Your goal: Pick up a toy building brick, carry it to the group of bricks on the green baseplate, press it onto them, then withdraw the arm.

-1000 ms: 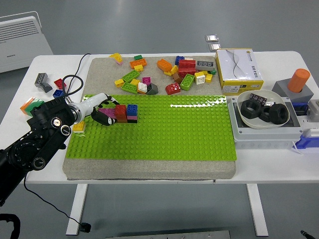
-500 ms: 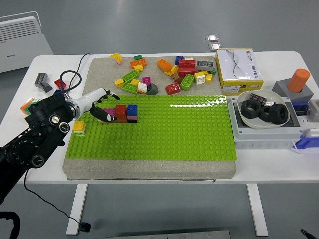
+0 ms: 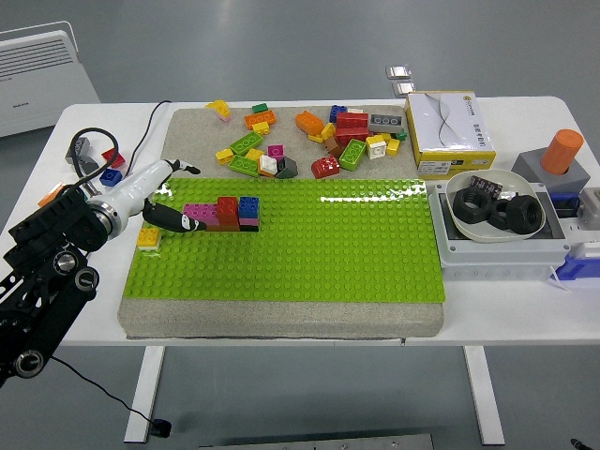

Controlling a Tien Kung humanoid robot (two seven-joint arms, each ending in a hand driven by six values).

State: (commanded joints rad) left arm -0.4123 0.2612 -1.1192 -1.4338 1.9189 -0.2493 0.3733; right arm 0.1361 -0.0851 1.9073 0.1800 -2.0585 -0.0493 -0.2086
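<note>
Since a second ago the left hand [image 3: 161, 195] has drawn back leftward off the brick group [image 3: 223, 215], its fingers open and empty. The magenta brick [image 3: 200, 214] sits seated at the group's left end on the green baseplate [image 3: 309, 253]. To finish well, I'd keep retreating up and left, clear of the studs and the yellow brick [image 3: 148, 237].

White surface [image 3: 309, 328] w/ rounded corners fills most of frame, on two white legs [image 3: 150, 389] at bottom. Grey floor [image 3: 281, 47] around it, smooth, evenly lit, soft glare at top. White slatted heater [image 3: 42, 66] upper left on floor. Two small silver items [image 3: 403, 80] on floor at top centre-right, too small to tell. Black cable [image 3: 103, 394] trails under surface lower left. No walls or windows visible.
</note>
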